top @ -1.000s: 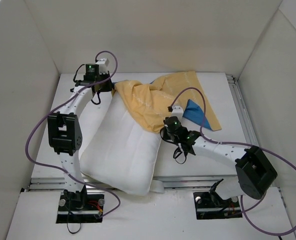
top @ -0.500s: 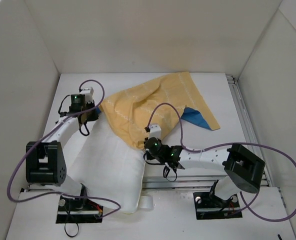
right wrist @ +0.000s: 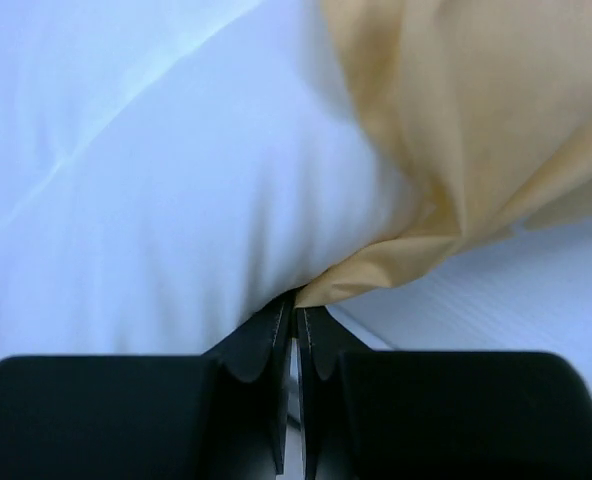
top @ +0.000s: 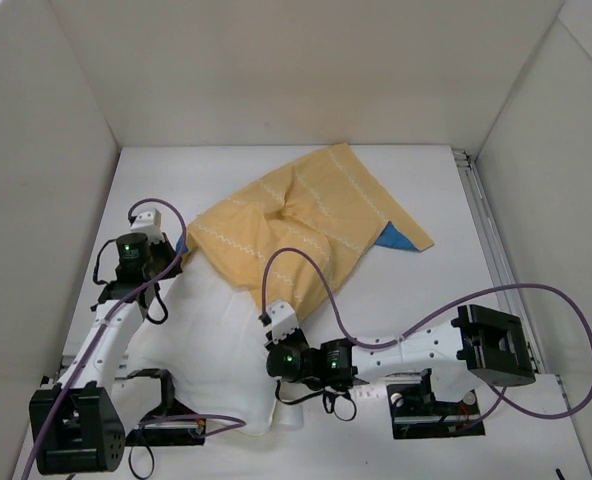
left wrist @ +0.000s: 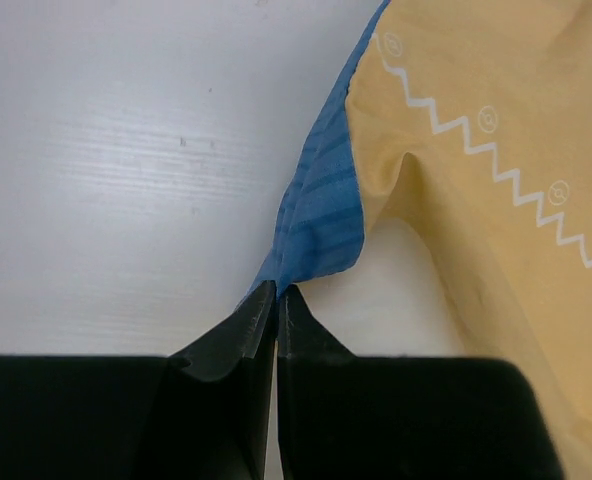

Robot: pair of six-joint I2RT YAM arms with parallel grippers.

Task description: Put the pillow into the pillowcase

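Observation:
The pillowcase (top: pixel 296 225) lies yellow-orange side up across the middle of the table, with a blue corner (top: pixel 396 237) showing at its right. It covers the far part of the white pillow (top: pixel 211 340), whose near end reaches the table's front edge. My left gripper (top: pixel 174 250) is shut on the case's left corner. In the left wrist view its tips (left wrist: pixel 276 292) pinch a blue fold beside the yellow fabric (left wrist: pixel 496 150). My right gripper (top: pixel 279 340) is shut on the case's near edge. In the right wrist view its tips (right wrist: pixel 298 308) hold yellow cloth (right wrist: pixel 456 120) against the pillow (right wrist: pixel 156 200).
White walls (top: pixel 46 150) enclose the table on three sides. A metal rail (top: pixel 476 200) runs along the right edge. Purple cables (top: pixel 306 260) loop over the pillowcase from the right arm. The arm bases (top: pixel 431 405) stand at the front.
Both grippers have pulled back toward the front edge, drawing the pillowcase further over the pillow. The pillow has slid nearer too. Both stay shut on the fabric.

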